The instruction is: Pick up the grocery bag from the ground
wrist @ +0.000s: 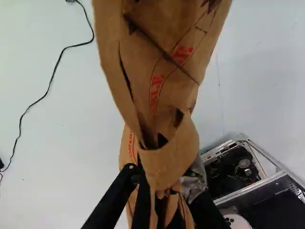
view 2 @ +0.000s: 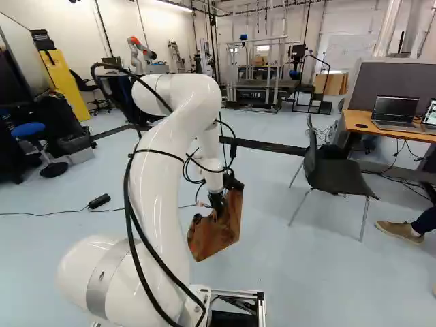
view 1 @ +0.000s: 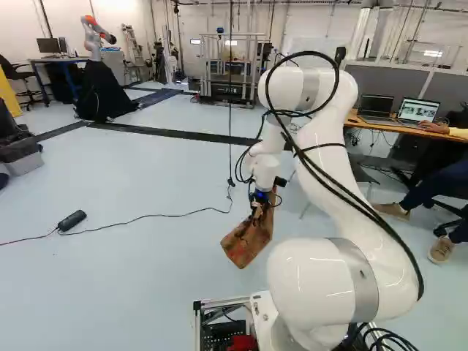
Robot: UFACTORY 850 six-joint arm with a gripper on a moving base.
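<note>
Wide floor [view 2: 327,272] flanks the grocery bag [view 2: 219,235] clamped in the tool [view 2: 218,206].

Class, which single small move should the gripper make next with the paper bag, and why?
Probably a slow, slight lift: the gripper has crumpled paper of the bag pinched between both fingers, and the bag hangs tilted, so a gentle pace should limit swinging.
</note>
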